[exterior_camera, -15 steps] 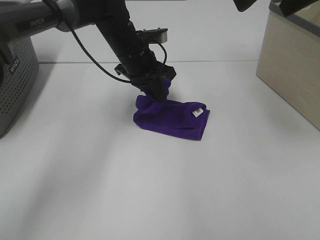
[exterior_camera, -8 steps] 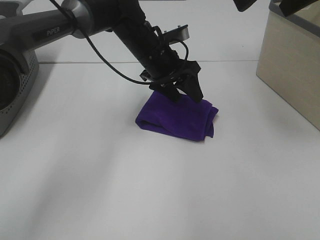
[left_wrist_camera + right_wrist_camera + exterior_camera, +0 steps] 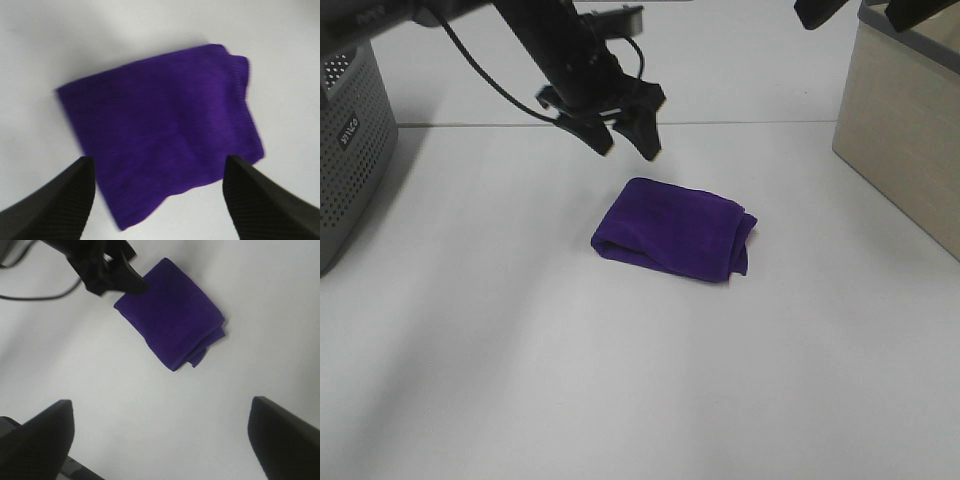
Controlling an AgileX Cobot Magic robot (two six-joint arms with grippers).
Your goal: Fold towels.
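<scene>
The deep purple towel (image 3: 675, 235) lies folded into a small rectangle on the white table, with loose layered edges on its right side. Its white tag is hidden. My left gripper (image 3: 624, 148) is open and empty, hanging above and behind the towel's far left corner, clear of it. The left wrist view shows the towel (image 3: 160, 135) between the two spread fingers (image 3: 55, 200). My right gripper (image 3: 855, 10) is open and empty, high at the far right. Its wrist view looks down on the towel (image 3: 170, 312) and the left gripper (image 3: 107, 272).
A grey perforated basket (image 3: 350, 170) stands at the left edge. A beige box (image 3: 905, 130) stands at the right edge. A black cable (image 3: 490, 75) hangs along the left arm. White table (image 3: 620, 380) surrounds the towel.
My left gripper carried the towel's left part over to the right, let go, opened, and rose back to the left. The towel now lies folded with its tag covered.
</scene>
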